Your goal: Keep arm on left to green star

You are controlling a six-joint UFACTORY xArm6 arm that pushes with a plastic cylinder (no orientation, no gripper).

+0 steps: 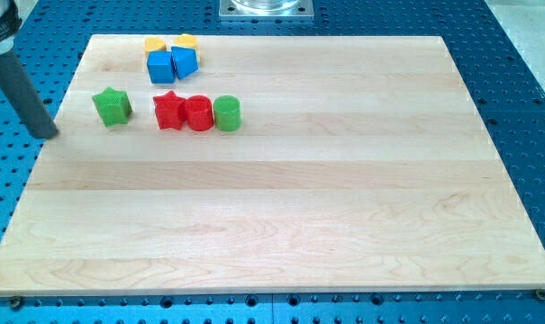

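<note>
The green star point(112, 106) lies on the wooden board point(281, 198) near its upper left corner. My tip point(47, 133) is at the end of the dark rod that comes down from the view's top left. It rests at the board's left edge, to the left of the green star and a little lower, with a clear gap between them. It touches no block.
A red star point(168, 111), a red cylinder point(198, 114) and a green cylinder point(227, 113) stand in a row right of the green star. Above them are two blue blocks point(172, 64) and two yellow blocks point(170, 43). Blue perforated table surrounds the board.
</note>
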